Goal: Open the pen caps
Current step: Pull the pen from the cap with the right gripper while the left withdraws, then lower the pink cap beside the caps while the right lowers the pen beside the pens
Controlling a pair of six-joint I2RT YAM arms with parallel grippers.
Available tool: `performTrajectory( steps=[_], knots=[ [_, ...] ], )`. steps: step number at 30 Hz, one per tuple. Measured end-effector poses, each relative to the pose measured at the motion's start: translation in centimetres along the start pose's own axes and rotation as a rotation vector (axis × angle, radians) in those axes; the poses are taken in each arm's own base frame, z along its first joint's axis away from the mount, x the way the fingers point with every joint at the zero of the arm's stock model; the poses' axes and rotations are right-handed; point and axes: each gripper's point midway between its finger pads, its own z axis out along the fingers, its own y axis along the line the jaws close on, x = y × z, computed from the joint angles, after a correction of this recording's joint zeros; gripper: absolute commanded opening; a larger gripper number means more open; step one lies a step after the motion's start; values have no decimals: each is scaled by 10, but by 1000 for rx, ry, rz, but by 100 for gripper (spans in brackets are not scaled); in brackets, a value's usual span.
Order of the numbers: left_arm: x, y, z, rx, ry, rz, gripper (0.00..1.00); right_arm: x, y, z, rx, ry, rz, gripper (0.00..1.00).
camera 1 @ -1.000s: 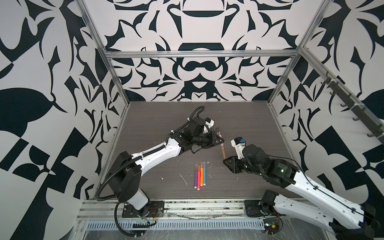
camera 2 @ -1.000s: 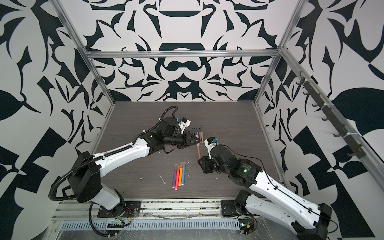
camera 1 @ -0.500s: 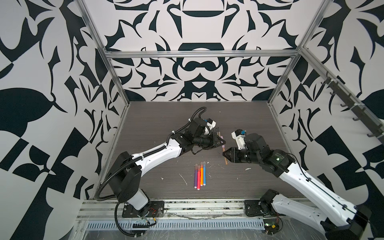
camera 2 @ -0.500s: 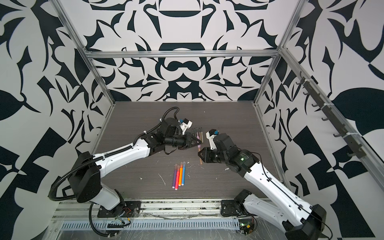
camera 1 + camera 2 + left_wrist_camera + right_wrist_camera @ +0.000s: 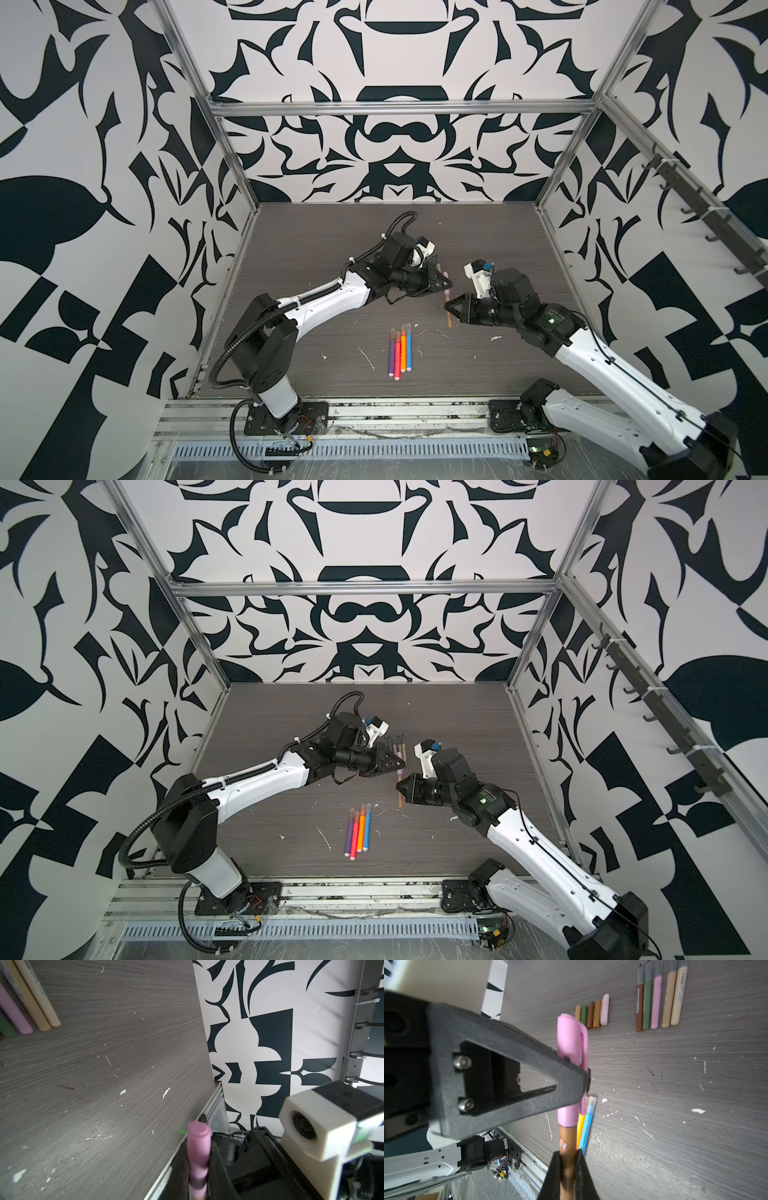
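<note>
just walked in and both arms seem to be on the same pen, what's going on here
Both arms hold one pen above the table. The left gripper is shut on its pink cap, and the right gripper is shut on the brown pen body. The cap is still on. Further back lie five uncapped pens and five loose caps. Four bright pens near the front look still capped.

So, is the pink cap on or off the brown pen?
On: the pink cap sits flush over the brown pen, no tip showing.
</note>
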Motion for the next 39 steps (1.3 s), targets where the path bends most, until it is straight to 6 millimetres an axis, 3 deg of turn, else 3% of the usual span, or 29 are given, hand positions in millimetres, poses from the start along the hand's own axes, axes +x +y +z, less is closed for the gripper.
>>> performTrajectory(
  steps=[4,5,8,10,12,13,15,18,21,25,28,30,34,39],
  knots=[
    [-17,-4,-5,29,43,-9,0,-9,1,-1,-59,-110,21,0],
    [-33,-3,-6,22,17,-3,0,-3,3,-1,-78,-103,28,0],
    [-124,-5,-28,24,-161,53,0,55,-11,7,-81,50,43,0],
    [-175,-1,-53,19,-276,82,0,79,-26,10,-42,125,71,0],
    [-199,10,-72,-4,-341,84,0,84,-32,10,-17,144,88,0],
    [-202,15,-75,-17,-351,82,0,84,-33,9,-11,143,88,0],
    [-199,21,-73,-37,-343,86,0,80,-33,7,8,136,83,0],
    [-183,53,-66,-119,-302,67,0,62,-31,7,33,117,67,0],
    [-157,112,-71,-230,-259,-13,0,33,-39,12,71,89,69,0],
    [-130,198,-102,-371,-245,-172,0,-15,-75,27,166,78,107,0],
    [-119,235,-121,-426,-254,-244,0,-55,-105,42,224,70,113,0],
    [-112,243,-122,-436,-245,-262,0,-77,-123,58,257,74,87,0],
    [-109,240,-119,-402,-229,-259,0,-107,-146,100,282,119,15,0],
    [-103,246,-118,-388,-222,-269,0,-125,-176,138,293,147,4,0]
  ],
)
